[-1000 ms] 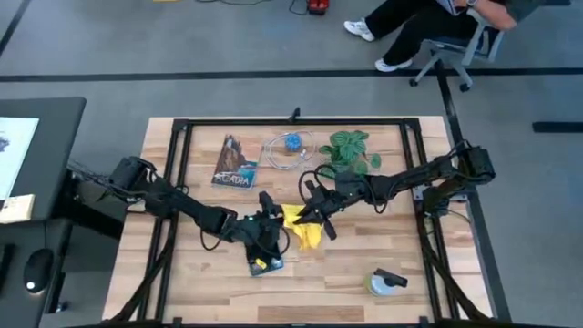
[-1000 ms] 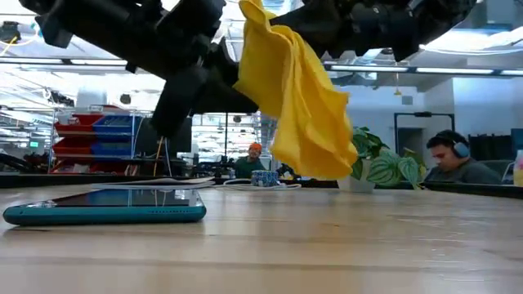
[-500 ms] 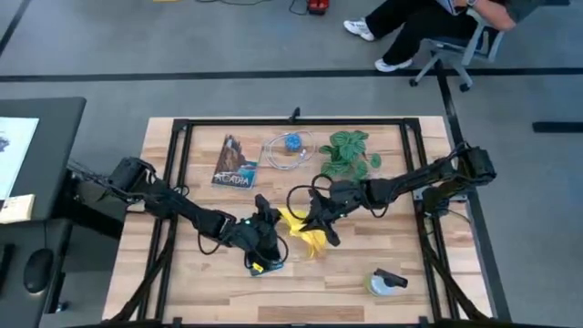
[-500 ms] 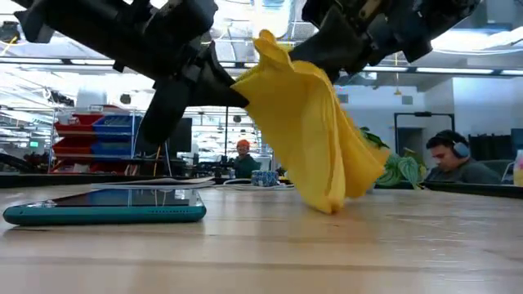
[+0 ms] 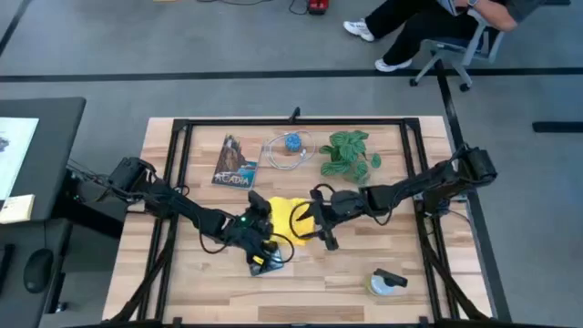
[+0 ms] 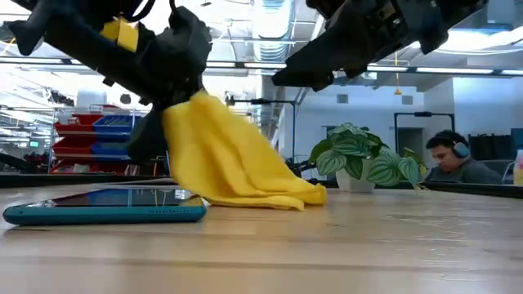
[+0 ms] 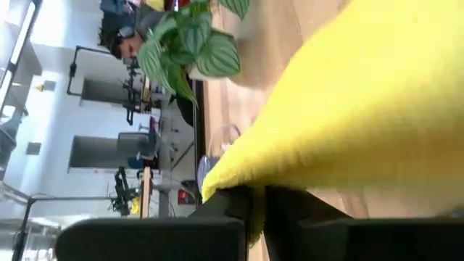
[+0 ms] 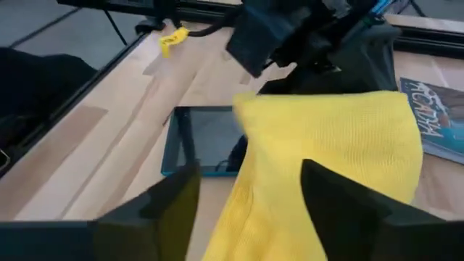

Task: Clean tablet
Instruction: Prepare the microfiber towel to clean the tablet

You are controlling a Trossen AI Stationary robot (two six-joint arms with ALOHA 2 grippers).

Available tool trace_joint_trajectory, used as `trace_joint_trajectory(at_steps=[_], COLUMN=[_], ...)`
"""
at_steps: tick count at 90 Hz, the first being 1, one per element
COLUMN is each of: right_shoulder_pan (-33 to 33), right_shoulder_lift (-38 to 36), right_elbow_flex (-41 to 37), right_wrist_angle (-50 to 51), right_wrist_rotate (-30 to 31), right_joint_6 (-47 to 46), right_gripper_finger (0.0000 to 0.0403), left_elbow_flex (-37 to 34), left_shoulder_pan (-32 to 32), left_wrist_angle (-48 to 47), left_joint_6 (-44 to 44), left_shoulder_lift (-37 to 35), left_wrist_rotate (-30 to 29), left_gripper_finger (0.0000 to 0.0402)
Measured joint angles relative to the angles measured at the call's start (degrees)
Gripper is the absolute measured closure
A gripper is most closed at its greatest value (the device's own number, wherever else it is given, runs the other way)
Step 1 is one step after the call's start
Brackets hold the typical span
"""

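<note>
Legibly, "ACADIA" booklet [image 5: 236,162] — left gripper [image 5: 262,223] pinching yellow cloth [image 5: 290,220], tablet [image 6: 106,205] beside

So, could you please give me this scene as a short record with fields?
tablet: lies flat on the table, screen up
yellow cloth: hangs from the left gripper, lower part draped on the table by the tablet's end
left gripper: jaws shut on the yellow cloth
right gripper: jaws open, above the yellow cloth, holding nothing

Bright even overhead light, ceiling strips glaring in low view, wrist views blurry up close, soft shadows
</note>
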State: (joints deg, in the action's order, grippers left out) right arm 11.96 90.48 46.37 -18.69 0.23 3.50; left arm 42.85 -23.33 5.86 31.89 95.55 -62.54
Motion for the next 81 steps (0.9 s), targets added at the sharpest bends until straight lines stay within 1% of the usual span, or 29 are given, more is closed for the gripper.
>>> trace_joint_trajectory(at_steps=[10, 21, 33, 41, 46, 57, 68, 72, 77, 81], right_shoulder_pan=[1.46, 0.2, -2.53, -3.5, -3.54, -3.54, -3.51, -3.51, -3.51, -3.51], right_shoulder_lift=[0.0, 0.0, 0.84, 2.34, 3.54, 6.2, 8.31, 8.63, 9.24, 9.33], right_elbow_flex=[0.0, 0.0, -0.02, -0.04, -0.02, -0.02, 0.39, 0.74, 1.7, 2.25], right_wrist_angle=[0.3, 2.6, 3.7, 2.38, 0.95, -0.82, -0.69, 0.1, 0.96, 2.24], right_wrist_rotate=[4.81, 8.6, 9.11, 8.86, 8.81, 7.99, 6.84, 6.77, 6.79, 6.79], right_joint_6=[-2.15, -9.71, -15.23, -15.55, -15.54, -15.55, -16.51, -17.01, -17.08, -17.09], right_gripper_finger=[0.0156, 0.0157, 0.0158, 0.0158, 0.0158, 0.0158, 0.0158, 0.0158, 0.0158, 0.0158], left_elbow_flex=[0.0, 0.0, 0.0, 0.0, 0.0, 0.0, 0.0, 0.0, 0.0, 0.0], left_shoulder_pan=[-0.34, -0.64, -0.68, -0.59, -0.59, -1.33, -2.6, -3.05, -3.77, -4.35], left_wrist_angle=[-5.07, -11.02, -20.57, -27.53, -31.0, -34.92, -39.17, -41.77, -46.68, -50.75], left_joint_6=[-1.34, -3.5, -9.21, -14.84, -17.99, -23.36, -28.28, -31.8, -38.34, -43.43], left_shoulder_lift=[0.0, 0.0, 0.0, -0.01, -0.02, -0.02, -0.68, -1.5, -3.0, -4.49], left_wrist_rotate=[-3.26, -4.08, -4.15, -3.95, -2.7, 0.51, 0.85, 0.83, 1.06, 2.38], left_gripper_finger=[0.0402, 0.0402, 0.0402, 0.04, 0.0394, 0.0361, 0.0312, 0.0294, 0.0273, 0.0258])
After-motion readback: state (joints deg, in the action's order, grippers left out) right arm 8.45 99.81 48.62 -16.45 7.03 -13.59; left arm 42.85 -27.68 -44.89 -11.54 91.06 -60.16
